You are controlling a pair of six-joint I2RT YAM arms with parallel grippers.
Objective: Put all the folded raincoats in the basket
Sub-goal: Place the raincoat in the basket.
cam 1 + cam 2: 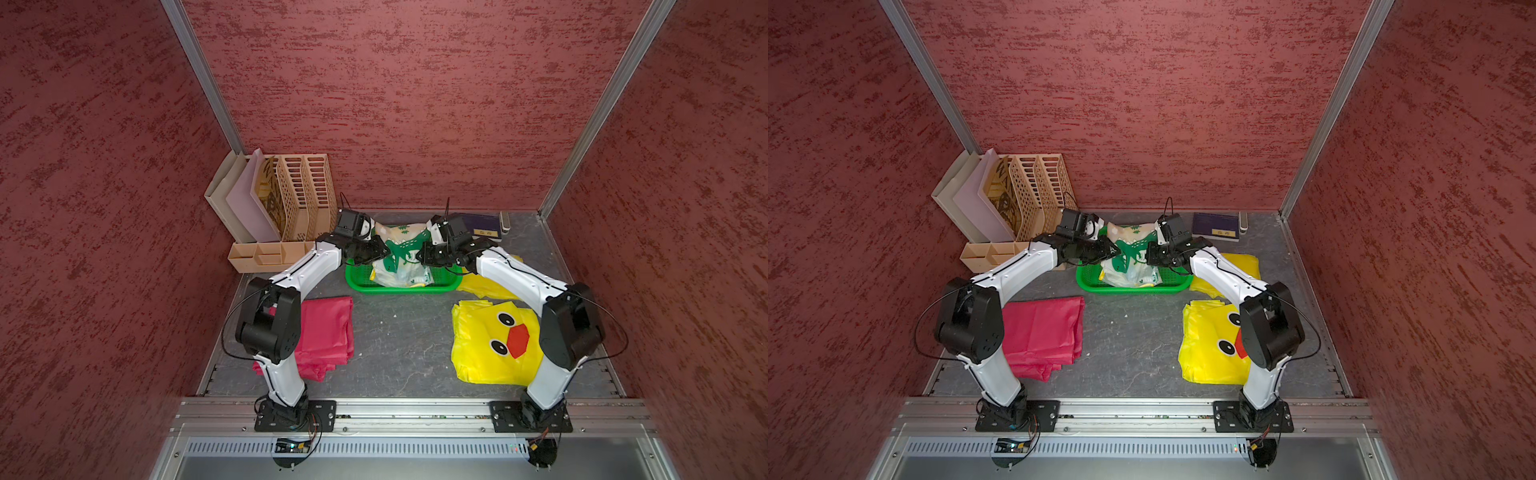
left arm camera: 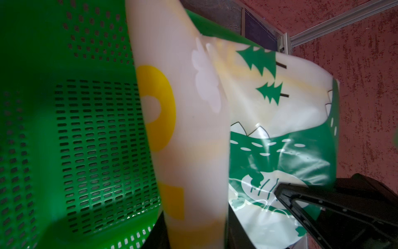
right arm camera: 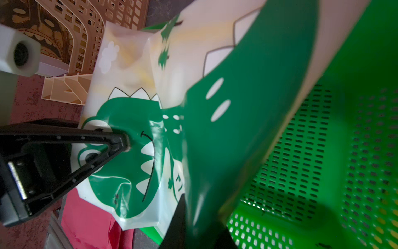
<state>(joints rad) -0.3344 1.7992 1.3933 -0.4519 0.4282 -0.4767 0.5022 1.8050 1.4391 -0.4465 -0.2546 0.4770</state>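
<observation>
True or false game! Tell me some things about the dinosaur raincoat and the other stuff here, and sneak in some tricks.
1. The dinosaur raincoat is over the green basket. True.
2. The duck raincoat is inside the basket. False: it lies on the table, outside the basket.
3. The left gripper and the right gripper both hold the dinosaur raincoat. True.
4. The pink raincoat lies on the robot's right side. False: it lies on its left side.

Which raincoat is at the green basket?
The white dinosaur-print raincoat, hanging into the basket; the pink raincoat and yellow duck raincoat lie flat on the table.
</observation>
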